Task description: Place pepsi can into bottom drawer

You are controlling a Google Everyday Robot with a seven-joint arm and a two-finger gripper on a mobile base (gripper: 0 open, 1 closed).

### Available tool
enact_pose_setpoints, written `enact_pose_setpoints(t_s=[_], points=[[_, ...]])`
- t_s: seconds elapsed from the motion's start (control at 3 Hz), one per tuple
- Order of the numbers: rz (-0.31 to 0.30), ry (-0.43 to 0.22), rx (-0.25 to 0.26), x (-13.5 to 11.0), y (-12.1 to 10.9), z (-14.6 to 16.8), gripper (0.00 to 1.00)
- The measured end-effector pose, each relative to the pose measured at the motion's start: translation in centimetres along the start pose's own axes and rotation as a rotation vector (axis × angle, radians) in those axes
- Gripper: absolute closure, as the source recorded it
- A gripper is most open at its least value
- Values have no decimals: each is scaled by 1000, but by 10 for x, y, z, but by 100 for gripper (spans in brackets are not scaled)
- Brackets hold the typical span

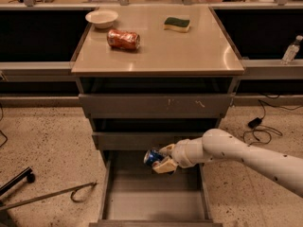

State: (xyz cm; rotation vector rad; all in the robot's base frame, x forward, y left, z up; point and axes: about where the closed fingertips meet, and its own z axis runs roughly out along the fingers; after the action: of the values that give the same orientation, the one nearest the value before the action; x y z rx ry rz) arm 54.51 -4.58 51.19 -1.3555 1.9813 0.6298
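Observation:
The pepsi can point(152, 157) is small and blue, held on its side in my gripper point(161, 158). My white arm reaches in from the right, and the gripper is shut on the can just above the back part of the open bottom drawer point(154, 205). That drawer is pulled out, with a flat grey floor and low side walls. The can hangs in front of the middle drawer's front, apart from the floor below.
On the cabinet top lie an orange-red soda can point(123, 39), a white bowl point(102, 18) and a green sponge point(177, 23). Two shallower drawers point(154, 106) sit shut above. A metal rod point(47, 197) lies on the floor at left, cables point(260, 126) at right.

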Motion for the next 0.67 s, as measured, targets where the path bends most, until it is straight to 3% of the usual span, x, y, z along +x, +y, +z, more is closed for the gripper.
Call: enact_pose_setpoints(t_s=[0.33, 0.67], points=[[52, -23, 36, 30, 0, 26, 100], [176, -48, 94, 101, -6, 83, 100]])
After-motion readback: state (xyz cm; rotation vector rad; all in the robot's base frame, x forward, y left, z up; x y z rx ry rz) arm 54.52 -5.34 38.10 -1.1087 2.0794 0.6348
